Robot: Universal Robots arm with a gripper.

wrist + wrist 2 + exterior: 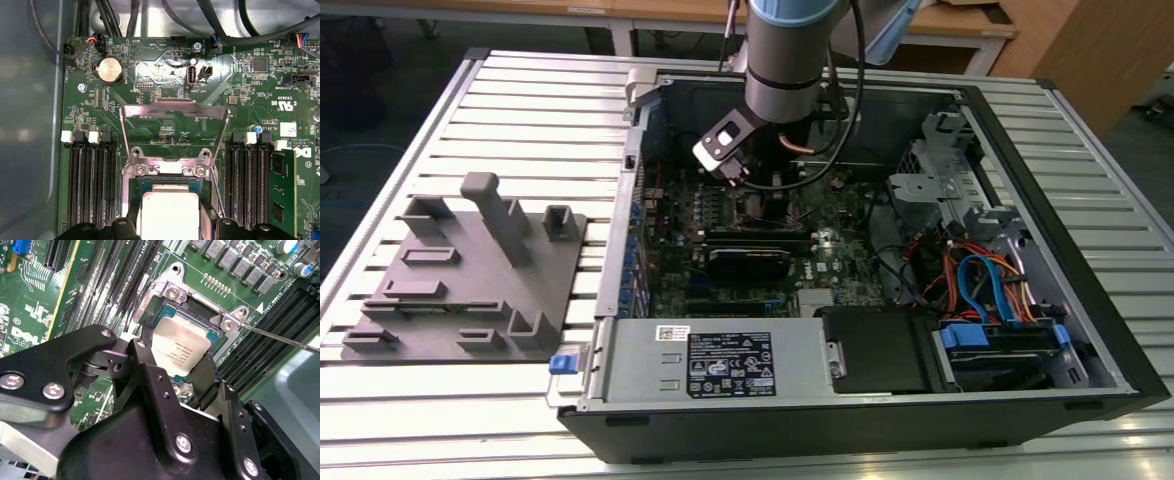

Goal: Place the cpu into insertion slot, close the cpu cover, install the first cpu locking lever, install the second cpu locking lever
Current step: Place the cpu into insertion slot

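This looks like a robotics lab or workshop; an opened computer case (881,430) lies on a slatted metal table (520,100), beside a grey fixture plate (454,290). Wooden workbenches (961,25) stand behind; a robot arm (787,60) reaches into the case.

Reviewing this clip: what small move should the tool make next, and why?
Probably ease straight down a little before releasing. The tool grips the cpu over the insertion slot, roughly square to it; I cannot tell if it is seated. The cpu cover stands open, clear of the path.
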